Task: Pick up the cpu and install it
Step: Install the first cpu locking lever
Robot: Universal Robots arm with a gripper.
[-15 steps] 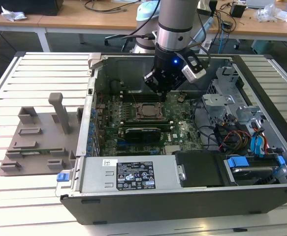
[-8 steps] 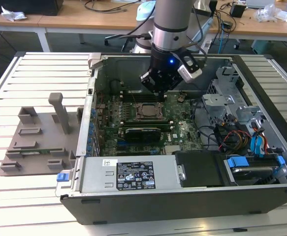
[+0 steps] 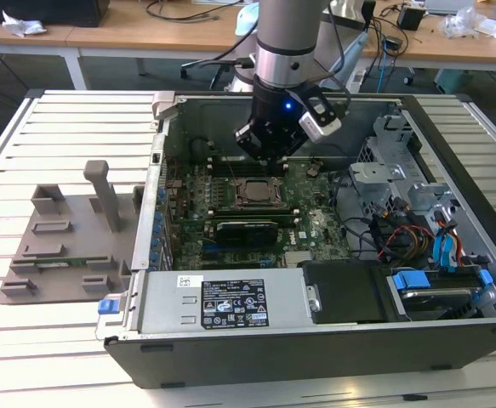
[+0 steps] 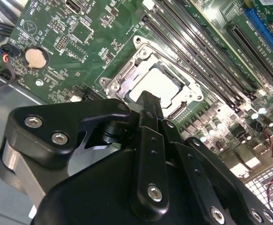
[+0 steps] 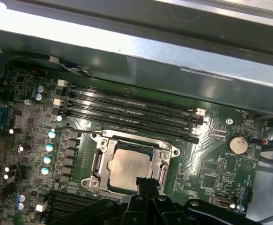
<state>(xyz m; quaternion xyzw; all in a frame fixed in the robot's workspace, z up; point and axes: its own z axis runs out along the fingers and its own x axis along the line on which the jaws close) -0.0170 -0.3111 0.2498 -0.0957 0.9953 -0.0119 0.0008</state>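
Note:
The cpu lies flat in the metal socket frame on the green motherboard, its silvery top facing up. My gripper hangs just above the cpu's edge, inside the open computer case. Its black fingers are shut together with nothing between them. In both wrist views the fingertips overlap the socket's rim and hide a small part of the chip.
Black memory slots run along one side of the socket. The case's back wall, a drive cage and coloured cables surround the board. A grey fixture sits on the slatted table at the exterior view's left.

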